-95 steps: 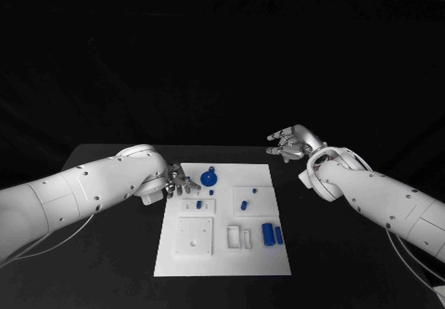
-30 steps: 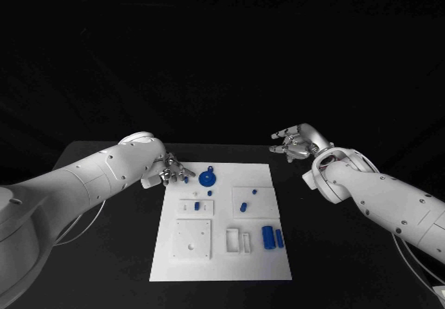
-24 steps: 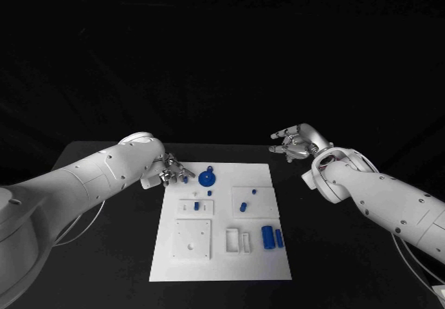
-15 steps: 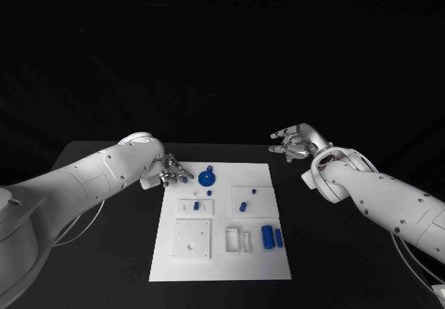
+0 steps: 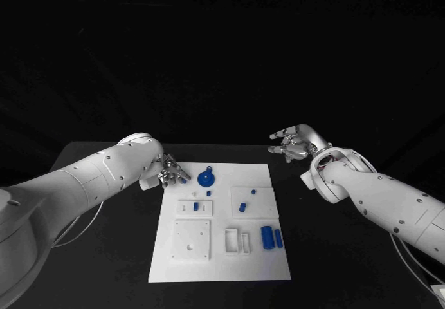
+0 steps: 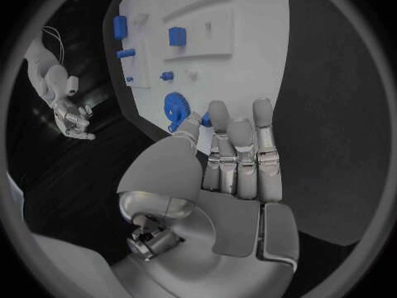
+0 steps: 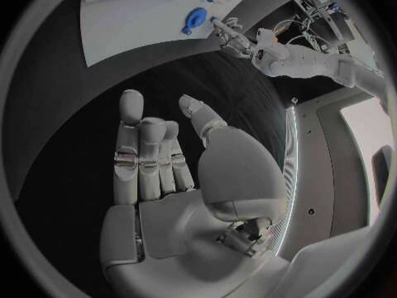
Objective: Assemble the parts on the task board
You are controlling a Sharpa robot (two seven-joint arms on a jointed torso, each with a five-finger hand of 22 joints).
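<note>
The white task board [image 5: 220, 257] [image 6: 248, 53] lies in the middle of the table. A blue gear-like part [image 5: 208, 177] [image 6: 173, 106] [image 7: 196, 16] sits near its far left corner. Small blue parts [image 5: 244, 206] stand further in, and two blue cylinders [image 5: 272, 236] lie at the right. My left hand [image 5: 169, 174] [image 6: 240, 159] hovers at the board's far left corner, beside the gear. Its thumb and a finger are closing on a small blue part [image 6: 206, 119]. My right hand [image 5: 295, 143] [image 7: 165, 165] is raised to the right of the board, fingers apart and palm bare.
White raised blocks and slots [image 5: 195, 238] take up the near left of the board. Black table [image 5: 102, 244] surrounds the board on all sides. Both white forearms [image 5: 83, 187] reach in over the table's sides.
Since the earliest frame my left hand has come down at the board's far left corner. Over the last second both hands have stayed nearly still.
</note>
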